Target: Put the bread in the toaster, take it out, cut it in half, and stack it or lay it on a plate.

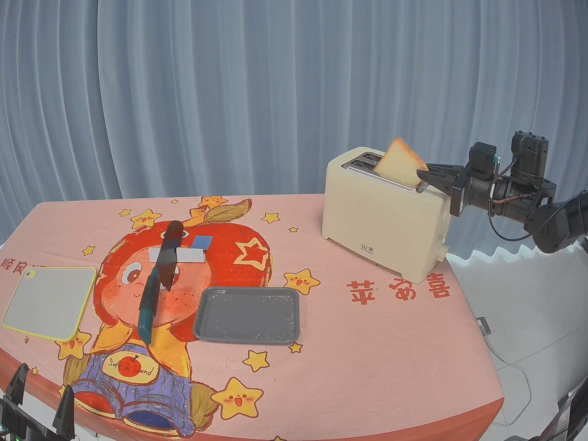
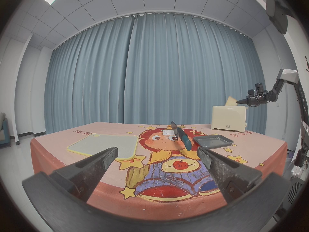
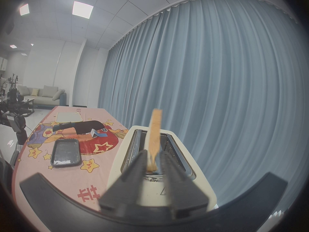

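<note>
The right tool (image 1: 422,176) is opening to let go of a slice of bread (image 1: 399,162), its two fingers parting on either side of the slice near its lower corner. The bread stands on edge and leans, with most of it above the top of the cream toaster (image 1: 383,215). Its lower edge is down at the slot openings. In the right wrist view the slice (image 3: 155,129) rises thin and upright between the tool's (image 3: 151,160) dark fingers, over the toaster's (image 3: 117,169) two slots. Which slot it meets I cannot tell.

The toaster sits near the far right corner of the counter (image 1: 380,350), which is covered by a pink cartoon cloth. A grey rectangular plate (image 1: 247,340) lies near the middle of the counter, well apart from the toaster. Just left of it lies a knife (image 1: 160,277) with a dark blade and teal handle. Its blade is propped on a small white rest (image 1: 190,255). A pale cutting board (image 1: 49,301) with a yellow-green rim lies flat at the counter's left edge.

The left tool (image 2: 157,150) hangs released, fingers spread wide and holding nothing, at the near left edge of the counter, well apart from the board.
</note>
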You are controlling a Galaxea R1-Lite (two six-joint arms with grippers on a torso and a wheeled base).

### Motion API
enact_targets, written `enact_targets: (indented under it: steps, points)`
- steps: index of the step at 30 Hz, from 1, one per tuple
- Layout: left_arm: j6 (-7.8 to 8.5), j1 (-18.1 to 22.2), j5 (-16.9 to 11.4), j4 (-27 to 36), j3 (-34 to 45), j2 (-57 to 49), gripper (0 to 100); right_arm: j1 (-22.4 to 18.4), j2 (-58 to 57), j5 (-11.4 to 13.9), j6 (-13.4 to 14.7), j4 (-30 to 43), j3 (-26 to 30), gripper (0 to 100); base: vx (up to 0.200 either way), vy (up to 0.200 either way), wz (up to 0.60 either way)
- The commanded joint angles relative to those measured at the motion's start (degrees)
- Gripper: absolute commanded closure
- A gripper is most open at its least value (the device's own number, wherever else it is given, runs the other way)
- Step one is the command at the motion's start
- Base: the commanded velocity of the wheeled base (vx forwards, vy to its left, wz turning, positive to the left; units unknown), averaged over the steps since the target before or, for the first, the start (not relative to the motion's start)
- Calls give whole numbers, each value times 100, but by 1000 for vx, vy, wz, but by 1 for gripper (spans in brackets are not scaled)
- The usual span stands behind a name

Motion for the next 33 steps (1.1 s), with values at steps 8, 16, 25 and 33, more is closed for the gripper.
enact_targets:
  steps: [8,16,25,33]
  points:
    - [-2,1,3,-2,101,9,0,0,-72,-26,8,-23,16,0,0,0,0]
    - [-2,1,3,-2,101,9,0,9,-591,-8,192,-84,280,0,0,0,0]
    - [-2,1,3,-2,101,9,0,123,-1558,-430,1563,-93,1027,0,0,0,0]
    - [-2,1,3,-2,101,9,0,176,-2454,-562,2275,-102,2135,0,0,0,0]
